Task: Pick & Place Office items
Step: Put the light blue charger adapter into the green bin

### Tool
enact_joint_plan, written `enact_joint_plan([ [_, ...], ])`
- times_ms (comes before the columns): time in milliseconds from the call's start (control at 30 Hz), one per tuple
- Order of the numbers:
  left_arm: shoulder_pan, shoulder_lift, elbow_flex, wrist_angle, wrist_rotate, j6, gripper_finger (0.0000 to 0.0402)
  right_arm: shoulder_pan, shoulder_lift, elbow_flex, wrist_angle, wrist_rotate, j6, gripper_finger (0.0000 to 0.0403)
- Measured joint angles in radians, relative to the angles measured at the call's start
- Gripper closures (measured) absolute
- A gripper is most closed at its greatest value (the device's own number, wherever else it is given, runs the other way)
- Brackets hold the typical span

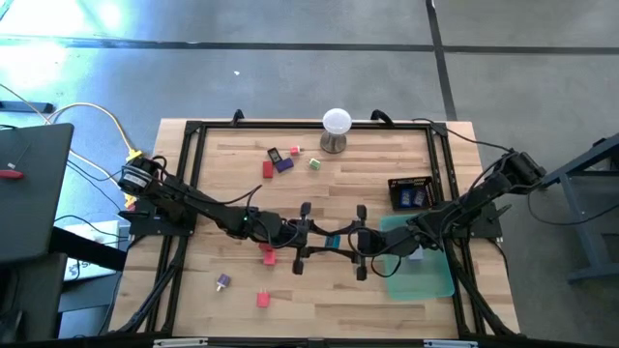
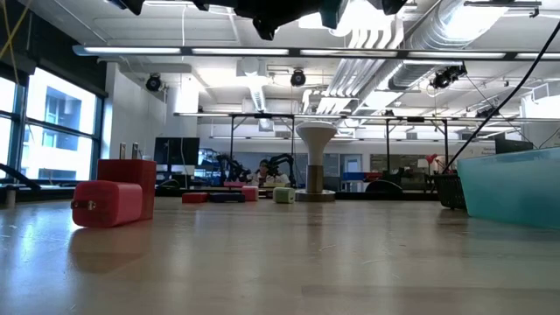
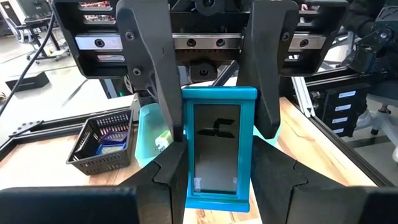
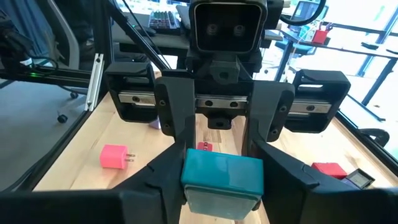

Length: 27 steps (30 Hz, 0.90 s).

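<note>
A teal piece with a dark panel [image 3: 217,149] hangs above the middle of the table [image 1: 332,242], between my two grippers. My left gripper [image 3: 217,180] comes from the table's left and is shut on one end. My right gripper [image 4: 221,168] faces it from the right, shut on the other end. Red [image 1: 268,168], purple [image 1: 282,164], pale green [image 1: 314,163] and pink [image 1: 295,150] pieces lie on the far part of the table. Two red pieces [image 1: 267,254] [image 1: 262,300] and a lavender one [image 1: 223,281] lie nearer. My left gripper pinches the teal piece's two long sides [image 3: 186,186] between its two fingers, at the end toward the table's left. The fingers come level from the left and lie along the piece, which is lifted clear of the table. My right gripper has its two fingers against the sides of the piece's other end [image 4: 189,177], one on each side. They come from the table's right, slanting slightly down. The piece stays clear of the table between both grippers.
A translucent green tray [image 1: 421,269] lies under my right arm at the table's right. A black basket [image 1: 410,191] stands beyond it. A white ball on a metal stand [image 1: 336,124] is at the far edge. A black frame [image 1: 193,174] runs around the tabletop.
</note>
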Motion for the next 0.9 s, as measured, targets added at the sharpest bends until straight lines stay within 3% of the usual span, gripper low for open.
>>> enact_joint_plan([
  [333,0.0,0.001,0.0,0.004,0.004,-0.002,0.0235,0.0,0.0,0.0,-0.004,-0.01,0.001,0.0257],
  [900,0.002,0.001,0.0,-0.009,0.005,-0.01,0.0225,0.001,0.0,0.0,-0.034,-0.004,0.029,0.0258],
])
